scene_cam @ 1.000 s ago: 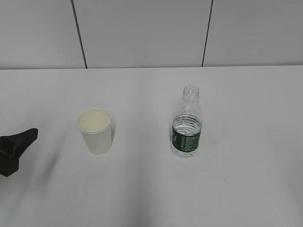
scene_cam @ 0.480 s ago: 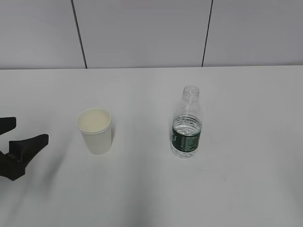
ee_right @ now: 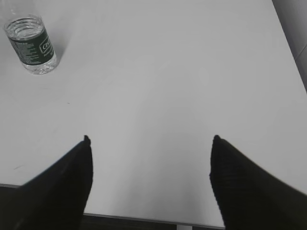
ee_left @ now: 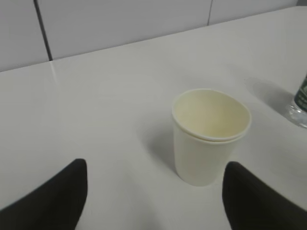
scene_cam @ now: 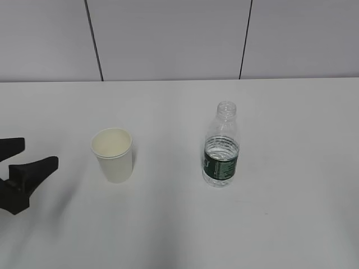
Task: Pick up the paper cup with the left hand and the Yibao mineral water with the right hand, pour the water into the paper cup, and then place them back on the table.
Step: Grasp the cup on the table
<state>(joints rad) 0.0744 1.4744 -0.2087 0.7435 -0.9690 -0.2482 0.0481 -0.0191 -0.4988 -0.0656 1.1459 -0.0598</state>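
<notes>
The paper cup (scene_cam: 113,154) stands upright and empty on the table (scene_cam: 179,224), left of centre; it also shows in the left wrist view (ee_left: 208,136). The Yibao mineral water (scene_cam: 221,147) stands upright and capless to the cup's right, also showing in the right wrist view (ee_right: 31,44). My left gripper (scene_cam: 36,154) is open at the left edge, apart from the cup, with its fingers (ee_left: 57,196) wide in the left wrist view (ee_left: 156,167). My right gripper (ee_right: 150,139) is open and empty near the table's front edge, far from the bottle, and out of the exterior view.
A grey panelled wall (scene_cam: 168,39) runs behind the table. The table's right edge (ee_right: 288,48) and front edge (ee_right: 144,218) show in the right wrist view. The bottle's edge (ee_left: 301,100) shows at the right of the left wrist view.
My left gripper has come in from the left edge toward the cup, and its second finger now shows. The cup and bottle have not moved.
</notes>
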